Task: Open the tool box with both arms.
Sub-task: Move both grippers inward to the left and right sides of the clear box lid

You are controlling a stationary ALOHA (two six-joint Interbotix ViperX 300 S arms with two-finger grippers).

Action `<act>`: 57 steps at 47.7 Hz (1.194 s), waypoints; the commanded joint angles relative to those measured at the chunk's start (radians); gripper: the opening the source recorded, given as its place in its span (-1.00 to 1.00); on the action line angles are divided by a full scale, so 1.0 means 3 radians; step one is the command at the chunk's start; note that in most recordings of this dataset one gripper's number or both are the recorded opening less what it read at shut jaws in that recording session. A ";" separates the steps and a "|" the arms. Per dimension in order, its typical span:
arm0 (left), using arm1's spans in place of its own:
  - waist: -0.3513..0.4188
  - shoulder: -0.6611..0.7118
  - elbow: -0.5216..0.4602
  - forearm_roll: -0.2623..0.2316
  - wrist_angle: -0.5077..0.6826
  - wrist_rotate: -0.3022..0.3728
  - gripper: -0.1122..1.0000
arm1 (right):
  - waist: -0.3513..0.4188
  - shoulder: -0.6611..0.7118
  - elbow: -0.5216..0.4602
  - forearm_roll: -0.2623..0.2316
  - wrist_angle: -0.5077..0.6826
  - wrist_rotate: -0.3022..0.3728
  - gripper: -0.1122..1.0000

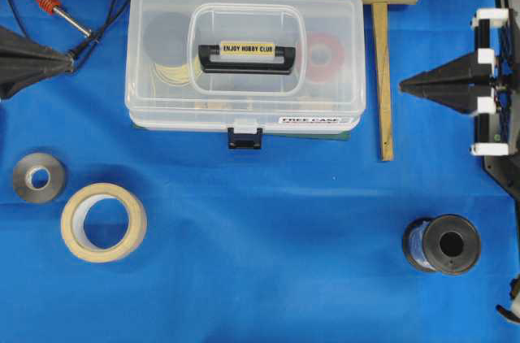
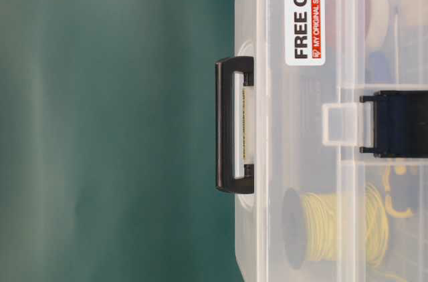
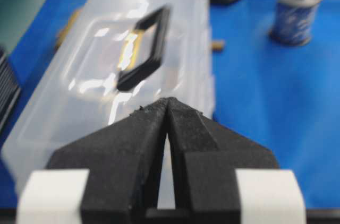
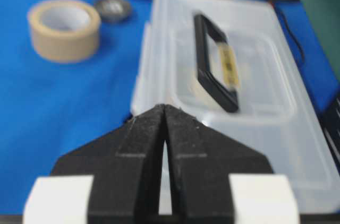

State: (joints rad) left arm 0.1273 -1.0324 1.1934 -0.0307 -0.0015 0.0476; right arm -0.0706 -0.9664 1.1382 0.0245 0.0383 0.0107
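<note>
— Claw on the left first: the left claw (image 1: 71,55) lies level at the left edge of the worktop (image 1: 268,237), tips pressed together and holding nothing, pointing at the short left end of the tool box (image 1: 244,62).

— Any room between them?

— A strip of bare blue cloth, with a black cable (image 1: 106,2) and a red-handled tool (image 1: 45,0) just above the tip. Below it sit a grey roll (image 1: 39,177) and a roll of tan tape (image 1: 104,222), both well clear of the box.

— And the box itself?

— Upper middle of the worktop, lid down, black handle (image 1: 247,58) flat on top, black latch (image 1: 244,137) at the front edge. Open cloth lies along its whole front.

— To the right?

— A wooden mallet (image 1: 382,58) lies just beside the box's right end. The right claw (image 1: 404,85) points level at it from the right edge, tips together, empty. A spool (image 1: 443,244) stands lower right.

— What do the other views add?

— The table-level view shows yellow wire (image 2: 334,225) on a reel inside the box. The wrist views show each claw's fingers (image 3: 202,144) closed to a thin slit.
</note>
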 commanded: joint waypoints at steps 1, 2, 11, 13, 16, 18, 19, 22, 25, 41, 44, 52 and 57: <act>0.0092 0.0026 -0.0010 -0.0005 0.0072 0.0005 -0.73 | -0.0102 0.0015 -0.0077 0.0036 0.0123 0.0010 -0.79; 0.0102 0.0031 0.0000 0.0000 0.0087 0.0005 -0.65 | -0.0133 0.0020 -0.0072 0.0041 0.0159 0.0010 -0.79; 0.0169 0.0138 0.0148 -0.0005 0.0112 0.0015 0.33 | -0.0409 0.0159 -0.0046 0.0046 0.0465 0.0010 -0.05; 0.0210 0.0179 0.0169 0.0000 0.0118 0.0015 0.55 | -0.0476 0.0199 -0.0036 0.0041 0.0501 0.0010 0.19; 0.0286 0.0251 0.0199 -0.0005 0.0118 0.0010 0.78 | -0.0578 0.0281 -0.0015 0.0041 0.0547 0.0005 0.52; 0.0348 0.0317 0.0215 -0.0005 0.0107 0.0015 0.82 | -0.0614 0.0332 -0.0010 0.0036 0.0557 0.0005 0.68; 0.0368 0.0343 0.0225 0.0000 0.0102 0.0015 0.82 | -0.0629 0.0363 -0.0005 0.0036 0.0562 0.0005 0.72; 0.0424 0.0430 0.0235 0.0000 0.0092 0.0015 0.81 | -0.0654 0.0481 0.0000 0.0036 0.0568 0.0005 0.72; 0.0440 0.0516 0.0240 -0.0005 0.0051 0.0015 0.82 | -0.0665 0.0598 0.0000 0.0031 0.0568 0.0000 0.69; 0.0440 0.0977 0.0215 0.0000 -0.0271 0.0015 0.82 | -0.0680 0.1181 -0.0072 0.0026 0.0378 -0.0005 0.69; 0.0440 0.1094 0.0194 0.0000 -0.0363 0.0015 0.82 | -0.0690 0.1243 -0.0087 0.0015 0.0317 -0.0015 0.69; 0.0440 0.1396 0.0102 0.0000 -0.0537 0.0010 0.82 | -0.0690 0.1355 -0.0128 0.0010 0.0189 -0.0020 0.69; 0.0435 0.1570 0.0031 0.0000 -0.0614 0.0005 0.82 | -0.0690 0.1375 -0.0153 0.0015 0.0143 -0.0020 0.69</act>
State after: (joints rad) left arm 0.2577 -0.5906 1.2379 -0.0307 -0.1580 0.0506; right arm -0.2746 -0.5538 1.1198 0.0307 0.0997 0.0061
